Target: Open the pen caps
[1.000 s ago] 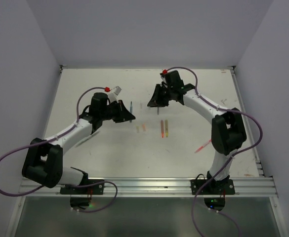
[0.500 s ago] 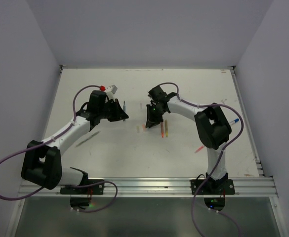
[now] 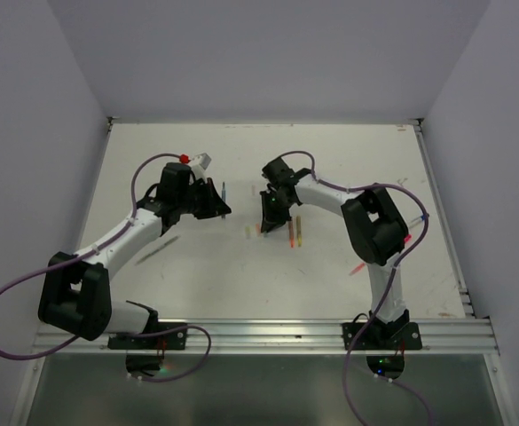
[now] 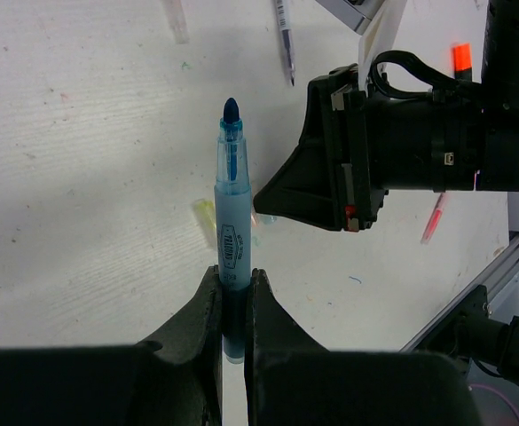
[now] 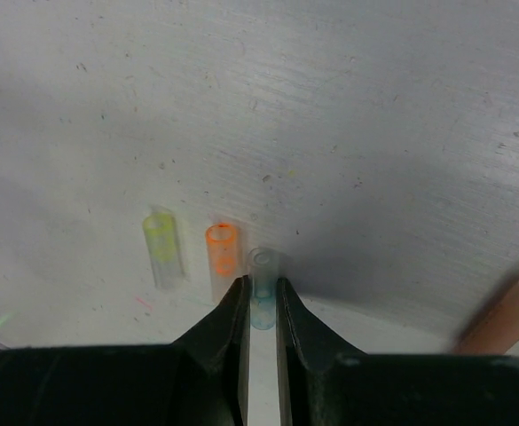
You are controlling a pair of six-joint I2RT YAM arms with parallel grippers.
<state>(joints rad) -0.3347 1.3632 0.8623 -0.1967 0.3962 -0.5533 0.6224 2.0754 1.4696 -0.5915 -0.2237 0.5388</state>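
1. The left gripper (image 4: 234, 280) is pinching the blue pen (image 4: 233, 222) in the middle of its view; the tip is showing, so its cap is off.
2. The right gripper (image 5: 261, 288) is pinching the clear cap (image 5: 263, 264) at the bottom middle, beside the orange cap (image 5: 221, 253) and yellow cap (image 5: 162, 244) lying on the table (image 5: 348, 98).
3. I am guessing at least four caps are off; the pink pen (image 3: 358, 266), lower right, may be waiting.

Surface of table (image 5: 374, 106): white, matt, with a fine linear grain, scuffed and ink-flecked. 
Body of pen (image 4: 232, 231): translucent blue plastic, smooth and glossy, with a printed label. 
The clear cap (image 5: 263, 266), orange cap (image 5: 221, 253) and yellow cap (image 5: 161, 244) are smooth translucent plastic. 
Jaws of left gripper (image 4: 232, 293) and right gripper (image 5: 261, 297): black, matt, plastic-looking. 
Near-edge rail (image 3: 268, 333): bare ribbed metal, dull sheen.
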